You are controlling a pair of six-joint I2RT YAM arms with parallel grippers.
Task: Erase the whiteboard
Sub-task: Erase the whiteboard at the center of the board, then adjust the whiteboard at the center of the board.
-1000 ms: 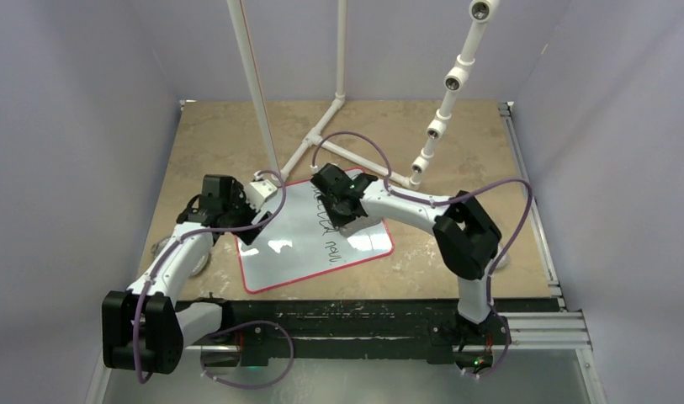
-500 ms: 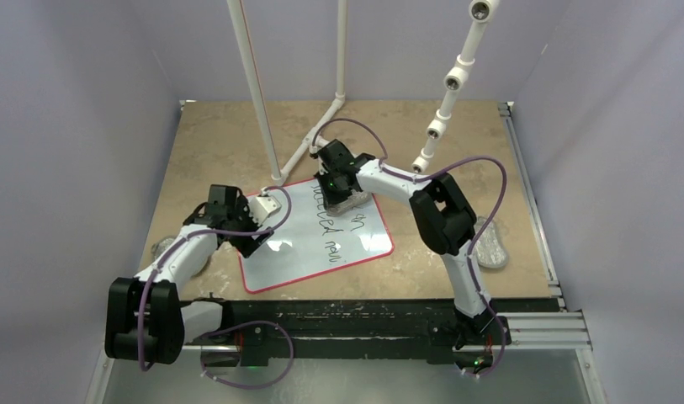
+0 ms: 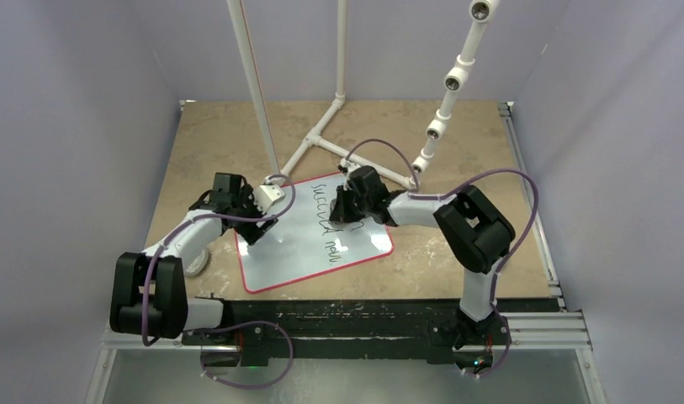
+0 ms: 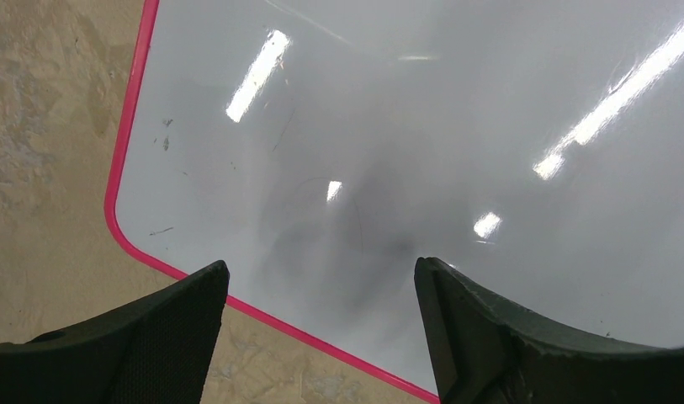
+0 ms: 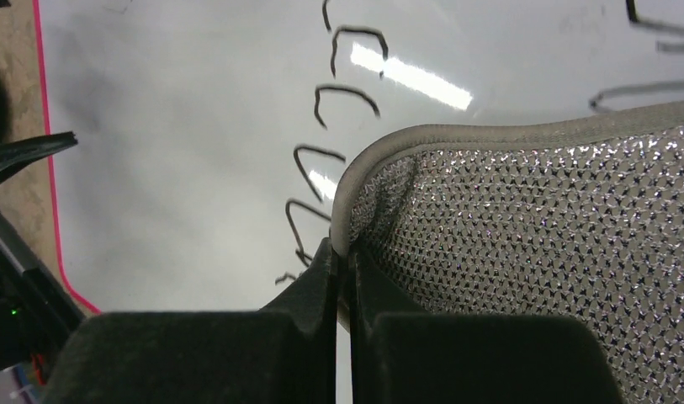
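Whiteboard (image 3: 296, 252), left hand (image 4: 320, 282) spread over red edge (image 4: 126, 156)

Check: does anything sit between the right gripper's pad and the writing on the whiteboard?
Nothing visible does. The right gripper pinches the mesh pad over the whiteboard, and the black writing lies bare beside the pad's edge.

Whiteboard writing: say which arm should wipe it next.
Right. The right end effector is shut on the mesh pad, which sits right beside the black writing on the whiteboard. The left end effector is open and empty, over a blank corner.
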